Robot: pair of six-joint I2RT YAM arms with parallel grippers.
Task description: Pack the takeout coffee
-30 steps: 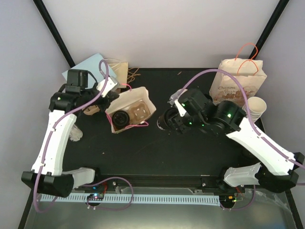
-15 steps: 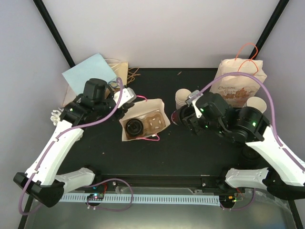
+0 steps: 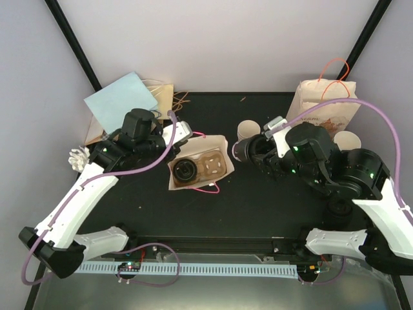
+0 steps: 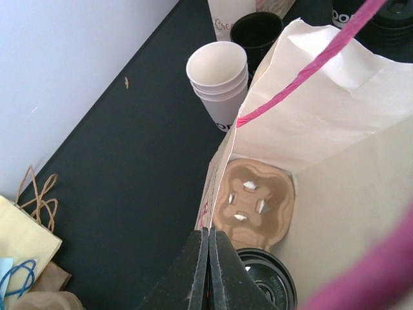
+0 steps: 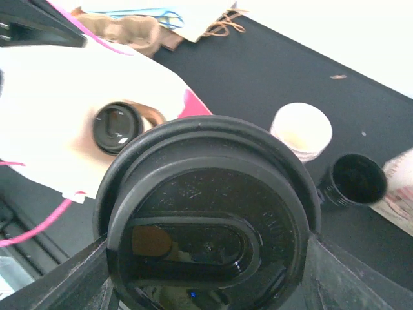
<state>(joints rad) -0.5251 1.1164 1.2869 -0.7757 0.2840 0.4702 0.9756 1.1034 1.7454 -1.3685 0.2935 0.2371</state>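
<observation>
Top view:
- The paper bag [image 3: 216,145] is lying left of the counter [image 3: 258,206] centre, with its mouth turned up toward the camera.
- A pulp carrier [image 3: 213,166] is seen inside the bag. One packed cup [image 3: 185,170], lidded, is seated in the carrier's left slot.
- The left end effector [image 3: 184,134] is clamped fully closed on the bag's back-left rim.
- The right end effector [image 3: 251,152] is spread wide around a lidded coffee cup [image 3: 240,150]. The cup is gripped just right of the bag, with its base pointed toward the bag.
- A stack of paper cups [image 3: 247,129] is placed just behind the coffee cup, nearer the back edge.
- A printed bag [image 3: 322,113] is stood at the back-right corner.

Left wrist view:
- The fingers [image 4: 201,258] are pressed together with no gap, and the bag rim runs into them.
- The carrier's empty slot and the packed cup's lid are visible below the rim.
- A pink handle [image 4: 297,77] is strung across the bag mouth.
- The cup stack is seen just beyond the bag, with a black cup [image 4: 256,29] behind it.

Right wrist view:
- The frame is mostly filled by the coffee cup's black lid, which is held between the two fingers.
- The bag mouth and the packed cup are seen past the lid at the upper left.
- The cup stack and the black cup are side by side at the right.
</observation>
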